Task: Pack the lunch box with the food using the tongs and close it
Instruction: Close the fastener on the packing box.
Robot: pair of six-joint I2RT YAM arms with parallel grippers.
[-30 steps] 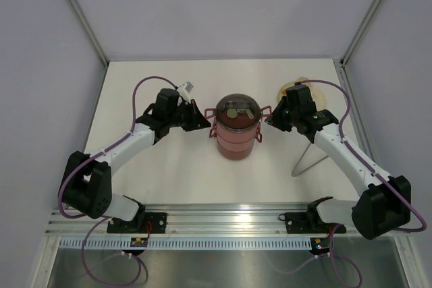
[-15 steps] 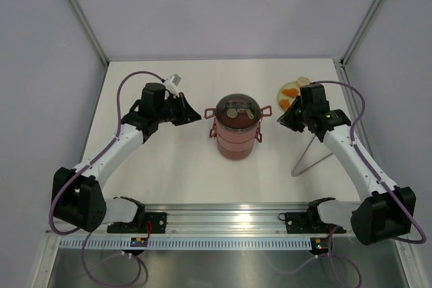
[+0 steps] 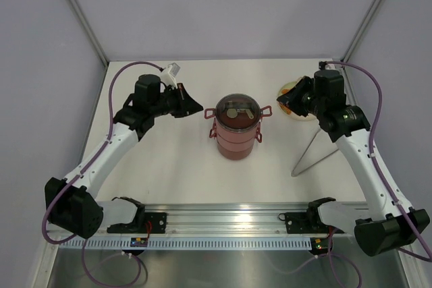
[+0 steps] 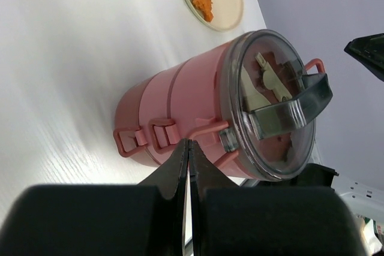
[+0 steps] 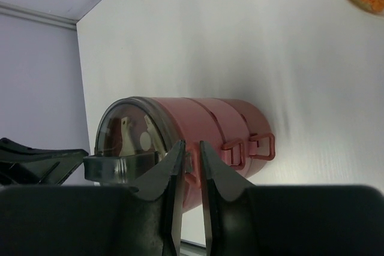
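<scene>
While the lunch box (image 3: 237, 128) is standing stacked and lidded mid-table, we are judging it rigid, smooth-walled and top-heavy, likely slippery on the round sides; the side handles or the grey top handle are looking like the safest holds. Its long axis is running straight up, lid facing the top camera. Tongs (image 3: 312, 153) are lying flat to its right, V apex pointing toward the near edge, legs spreading toward the plate (image 3: 289, 90); thin and springy, best pinched mid-leg. Orange food (image 4: 203, 3) is sitting on that plate. We are seeing the left gripper (image 4: 187, 155) fully closed and empty, the right gripper (image 5: 187, 153) parted slightly, holding nothing, both apart from the box.
</scene>
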